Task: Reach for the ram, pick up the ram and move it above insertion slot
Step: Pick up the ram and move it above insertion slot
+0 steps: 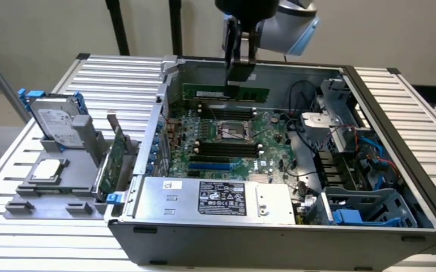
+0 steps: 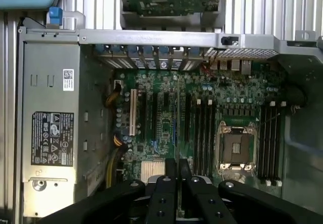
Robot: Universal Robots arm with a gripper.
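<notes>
The hand is closed on the ram, holding it level above the motherboard near the case's far wall. Reach and pickup are done; alignment over the slots is unconfirmed.

You have the open computer case on the bench, with the motherboard lying flat inside it. The power supply sits at the case's near edge. The ram hangs from the claw above the motherboard's far end. Outside the case — on the exterior view's left — a hard drive and an expansion card stand in a holder.
</notes>
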